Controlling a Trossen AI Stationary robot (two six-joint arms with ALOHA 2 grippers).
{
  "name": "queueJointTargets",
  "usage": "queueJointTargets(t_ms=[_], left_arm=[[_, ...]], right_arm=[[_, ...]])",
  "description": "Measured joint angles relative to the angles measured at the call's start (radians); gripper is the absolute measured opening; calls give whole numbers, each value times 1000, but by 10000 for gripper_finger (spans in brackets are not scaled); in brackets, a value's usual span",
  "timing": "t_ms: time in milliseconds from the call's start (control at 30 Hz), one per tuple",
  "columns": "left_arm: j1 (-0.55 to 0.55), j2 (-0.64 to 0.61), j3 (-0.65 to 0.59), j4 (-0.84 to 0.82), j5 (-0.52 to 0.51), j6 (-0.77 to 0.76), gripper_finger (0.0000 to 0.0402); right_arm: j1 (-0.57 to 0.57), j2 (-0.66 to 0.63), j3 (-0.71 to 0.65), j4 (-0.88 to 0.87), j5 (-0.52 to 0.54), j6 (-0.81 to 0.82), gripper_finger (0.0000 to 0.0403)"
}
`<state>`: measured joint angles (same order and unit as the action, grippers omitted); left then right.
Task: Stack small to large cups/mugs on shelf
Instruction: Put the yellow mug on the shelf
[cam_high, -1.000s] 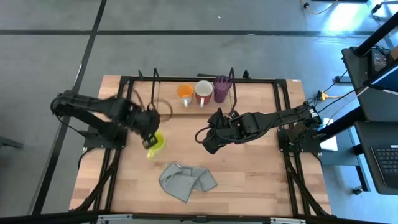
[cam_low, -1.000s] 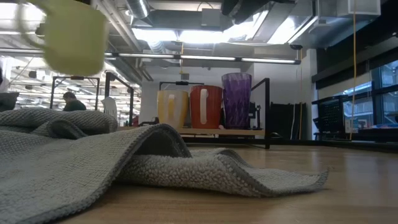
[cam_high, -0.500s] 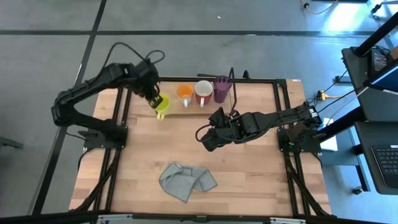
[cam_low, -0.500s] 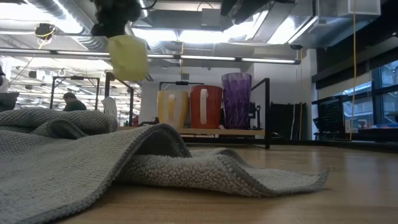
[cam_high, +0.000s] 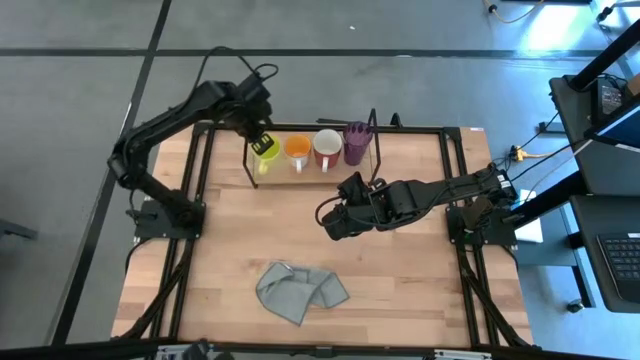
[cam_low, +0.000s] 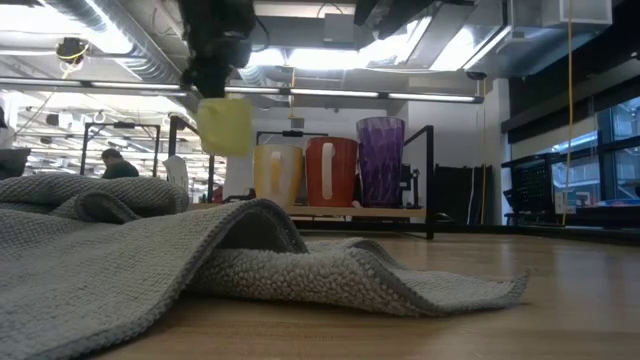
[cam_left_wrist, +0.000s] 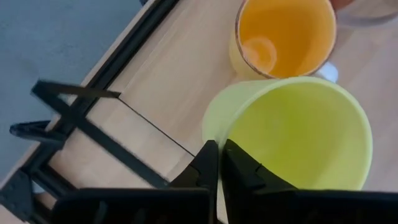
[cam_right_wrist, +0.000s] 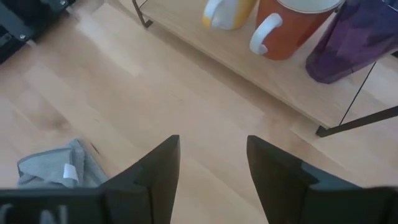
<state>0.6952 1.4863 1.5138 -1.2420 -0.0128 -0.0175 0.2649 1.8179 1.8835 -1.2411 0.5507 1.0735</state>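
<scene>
Left claw (cam_high: 260, 138) is pinched shut on the rim of the yellow-green mug (cam_high: 264, 149), holding it in the air above the near-empty end of the shelf (cam_high: 262, 178); in the low view the mug (cam_low: 224, 125) hangs clear of the shelf's wooden base, tilted slightly. Just beside the claw, further along the shelf, stands the orange mug (cam_high: 297, 150), then the red mug with white inside (cam_high: 327, 148), then the purple tumbler (cam_high: 356, 142), all upright in a row. In the left wrist view the claw's fingers (cam_left_wrist: 214, 165) meet over the yellow-green mug's lip, the orange mug (cam_left_wrist: 283, 34) right beyond it. Right claw (cam_high: 331, 221) hovers over the table's middle, well apart from the shelf, jaws part open and empty. A grey cloth (cam_high: 300, 289) lies crumpled on the table (cam_high: 220, 280), nearer the right claw than the left.
</scene>
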Motion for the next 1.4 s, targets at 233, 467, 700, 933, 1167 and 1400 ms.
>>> queueJointTargets(t_ms=[233,467,700,933,1167,1400], left_arm=[[48,84,11,-3,-4,60,0],[97,105,-12,6,33,76,0],[98,106,-23,53,36,76,0],[97,106,-24,58,59,47,0],[96,106,-38,47,60,18,0],[87,106,-138,88,61,0,3]], right_arm=[[0,0,0,-14,25,45,188],[0,0,0,-14,53,46,188],[0,0,0,-27,60,46,188],[0,0,0,-29,61,45,188],[0,0,0,-51,78,42,188],[0,0,0,-80,78,42,188]])
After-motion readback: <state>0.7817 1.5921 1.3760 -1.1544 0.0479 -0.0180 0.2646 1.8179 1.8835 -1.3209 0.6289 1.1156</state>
